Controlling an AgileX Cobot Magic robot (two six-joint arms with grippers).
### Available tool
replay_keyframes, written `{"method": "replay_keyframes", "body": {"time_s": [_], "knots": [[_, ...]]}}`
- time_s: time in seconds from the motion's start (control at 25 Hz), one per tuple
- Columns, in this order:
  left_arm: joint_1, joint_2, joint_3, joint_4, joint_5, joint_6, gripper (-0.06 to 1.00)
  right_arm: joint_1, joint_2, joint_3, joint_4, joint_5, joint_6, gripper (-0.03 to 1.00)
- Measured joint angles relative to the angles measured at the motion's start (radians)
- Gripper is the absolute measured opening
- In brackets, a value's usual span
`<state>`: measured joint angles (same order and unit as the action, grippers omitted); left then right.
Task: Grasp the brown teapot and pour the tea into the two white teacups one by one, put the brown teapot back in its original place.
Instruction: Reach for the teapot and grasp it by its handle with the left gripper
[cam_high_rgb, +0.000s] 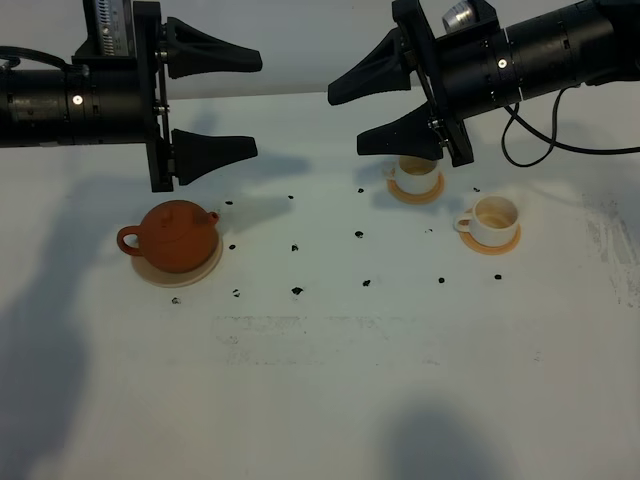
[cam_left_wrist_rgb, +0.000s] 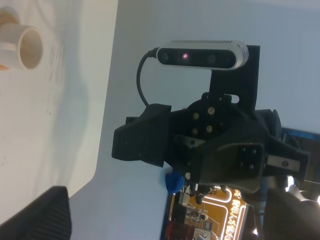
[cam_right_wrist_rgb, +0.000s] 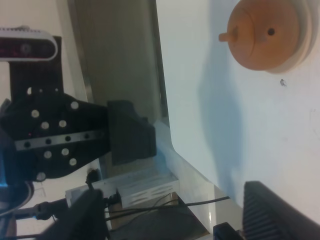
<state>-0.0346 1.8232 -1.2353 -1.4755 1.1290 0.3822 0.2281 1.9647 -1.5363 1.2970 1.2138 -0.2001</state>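
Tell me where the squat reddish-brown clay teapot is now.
In the exterior high view, the reddish-brown clay teapot sits left of centre on a round pale beige coaster, just below the open left gripper in the picture.

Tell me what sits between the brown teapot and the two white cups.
Only bare white table dotted with small black specks, per the exterior high view.
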Motion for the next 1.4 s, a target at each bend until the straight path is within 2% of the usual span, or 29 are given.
{"method": "replay_keyframes", "body": {"time_s": [0.44, 0.6, 0.76, 0.92, 1.0, 1.12, 1.28, 1.4], "knots": [[0.0, 0.0, 0.0, 0.0, 0.017, 0.016, 0.74, 0.0, 0.0, 0.0, 0.0, 0.0, 0.003, 0.57], [0.0, 0.001, -0.039, 0.002, 0.055, 0.109, 0.72, 0.0, 0.0, 0.0, -0.001, 0.0, -0.077, 0.57], [0.0, 0.001, -0.137, 0.043, 0.057, 0.138, 0.62, 0.0, 0.0, 0.0, -0.001, 0.0, -0.171, 0.56], [-0.001, -0.008, -0.218, 0.184, 0.056, 0.142, 0.51, 0.0, 0.0, -0.004, -0.01, 0.0, -0.234, 0.54], [-0.001, -0.029, -0.24, 0.26, 0.042, 0.144, 0.47, 0.0, 0.0, -0.038, -0.079, 0.0, -0.263, 0.54], [-0.001, -0.078, -0.245, 0.388, -0.019, 0.118, 0.43, 0.0, 0.0, -0.128, -0.274, 0.0, -0.249, 0.54], [-0.012, -0.139, -0.245, 0.623, -0.124, 0.023, 0.42, 0.0, -0.018, -0.236, -0.58, 0.0, -0.158, 0.54], [-0.056, -0.178, -0.245, 0.815, -0.185, -0.063, 0.42, 0.0, -0.066, -0.267, -0.775, -0.005, -0.08, 0.54]]}}
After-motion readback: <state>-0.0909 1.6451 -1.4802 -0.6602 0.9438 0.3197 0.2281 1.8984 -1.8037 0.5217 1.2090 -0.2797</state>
